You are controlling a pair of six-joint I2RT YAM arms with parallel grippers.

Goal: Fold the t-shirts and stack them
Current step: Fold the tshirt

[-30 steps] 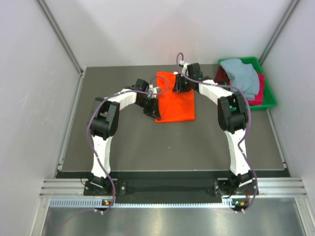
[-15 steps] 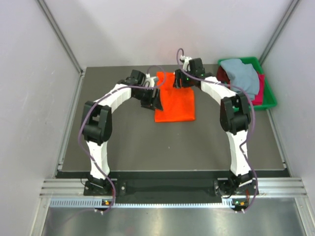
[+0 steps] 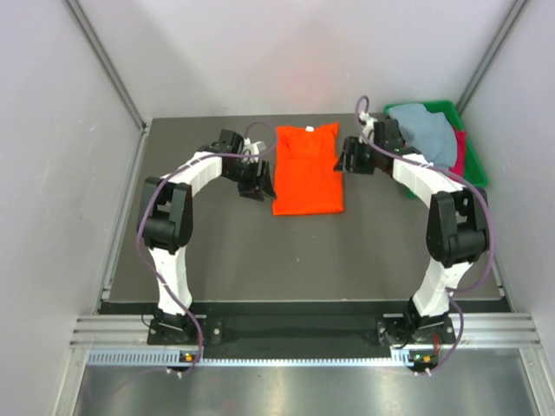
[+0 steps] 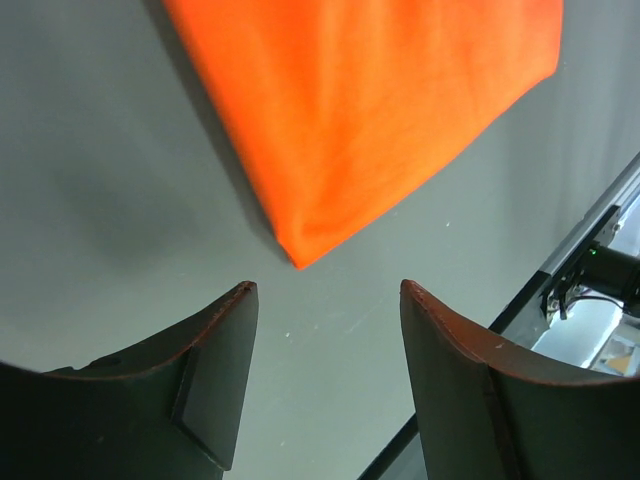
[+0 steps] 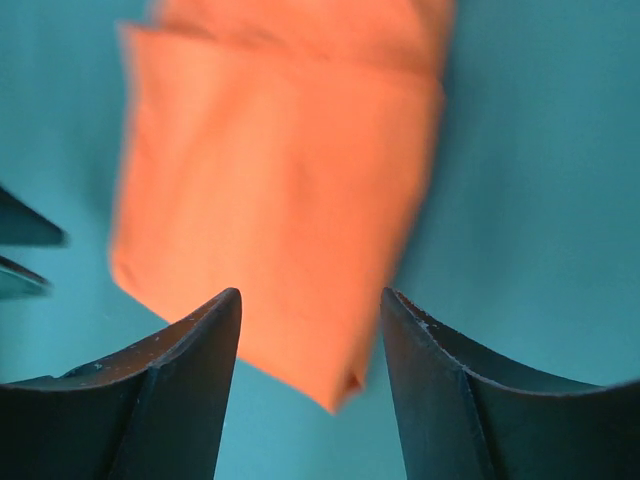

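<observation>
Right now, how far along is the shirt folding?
Done: the orange t-shirt lies flat on the table, sleeves folded in. In hand: nothing; left gripper and right gripper are open beside it. Left: perhaps a crosswise fold, then the grey-blue t-shirt and crimson t-shirt heaped in the green tray.

Left tool (image 3: 263, 184) and right tool (image 3: 349, 159) have released the orange t-shirt (image 3: 308, 173), drawing outward (jaws parted).

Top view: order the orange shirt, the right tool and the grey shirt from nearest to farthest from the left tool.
1. Orange shirt, just right of the left tool.
2. Right tool, across the shirt.
3. Grey shirt, in the far-right tray.
</observation>
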